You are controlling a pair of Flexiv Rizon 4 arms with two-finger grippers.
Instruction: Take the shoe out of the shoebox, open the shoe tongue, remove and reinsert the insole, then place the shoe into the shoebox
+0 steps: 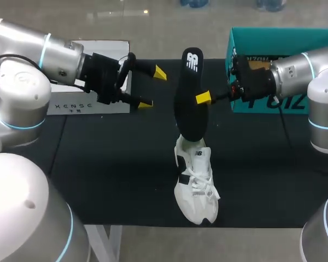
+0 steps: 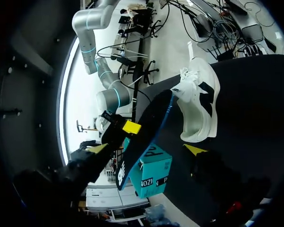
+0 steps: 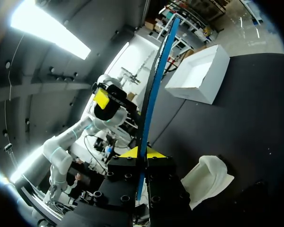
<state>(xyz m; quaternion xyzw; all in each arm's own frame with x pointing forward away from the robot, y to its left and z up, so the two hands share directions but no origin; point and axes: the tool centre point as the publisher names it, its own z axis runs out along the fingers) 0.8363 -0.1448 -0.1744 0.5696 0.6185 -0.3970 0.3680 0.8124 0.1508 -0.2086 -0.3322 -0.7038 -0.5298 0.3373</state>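
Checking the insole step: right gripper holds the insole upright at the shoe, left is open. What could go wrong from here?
1. The right gripper pinches the insole at one edge, partway up; it may pivot or slip.
2. Nothing holds the shoe: the left gripper is open and apart from it, so pressing on the insole could tip or push it.
3. The shoe's toe lies near the table's front edge; a shove might send it off.

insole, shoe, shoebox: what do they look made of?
Insole: thin matte black sheet with a blue edge, probably fabric-topped foam. Shoe: white upper, likely textile or synthetic, with black panels and laces. Shoebox: teal flat printed walls, likely cardboard.
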